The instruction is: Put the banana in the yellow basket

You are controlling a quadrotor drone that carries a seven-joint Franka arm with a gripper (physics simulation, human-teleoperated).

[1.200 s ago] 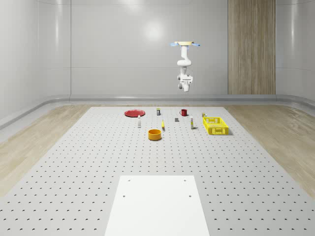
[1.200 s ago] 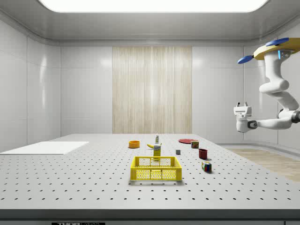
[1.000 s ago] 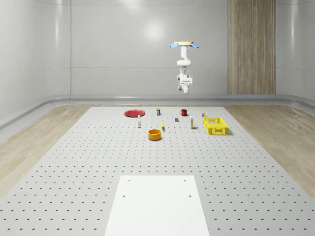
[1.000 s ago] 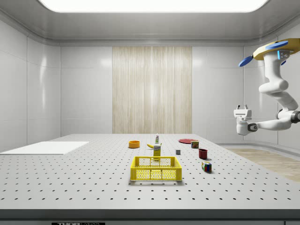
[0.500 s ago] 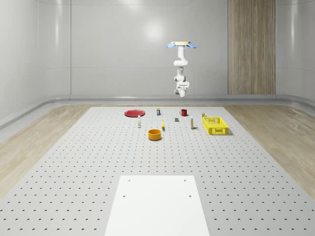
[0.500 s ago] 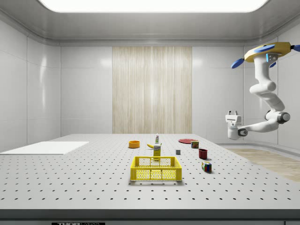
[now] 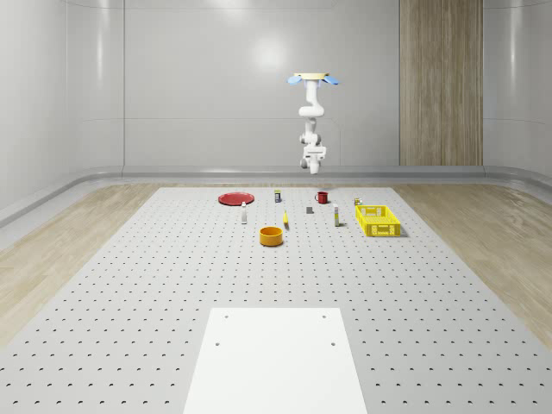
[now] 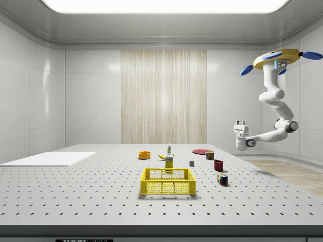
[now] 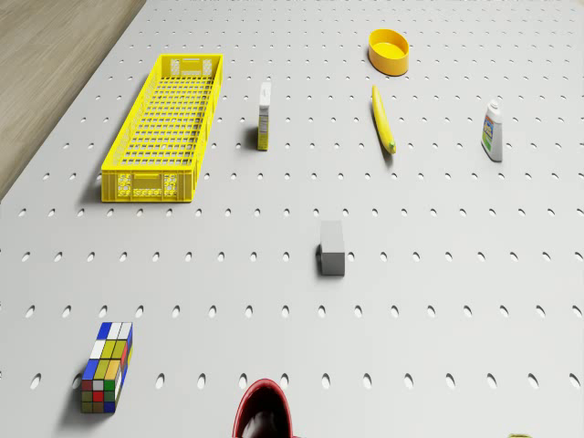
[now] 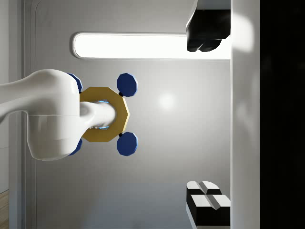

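1. Currently the drone (image 8: pixel 276 59) hovers high over the far edge of the grey perforated counter (image 7: pixel 129 293); its gripper (image 8: pixel 240 122) points upward, fingers apart and holding nothing.
2. Lying flat, the slim yellow banana (image 9: pixel 383 119) is between the round orange bowl (image 9: pixel 389 50) and the grey block (image 9: pixel 332 247), well apart from the yellow mesh basket (image 9: pixel 117 162).
3. I would first turn the gripper downward, then descend over the banana's middle, fingers across its width.

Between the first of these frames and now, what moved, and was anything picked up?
The drone and its gripper shifted toward the side view's left, nearer the table, high in the air. Nothing was grasped. Banana, yellow basket and the other items stayed put.
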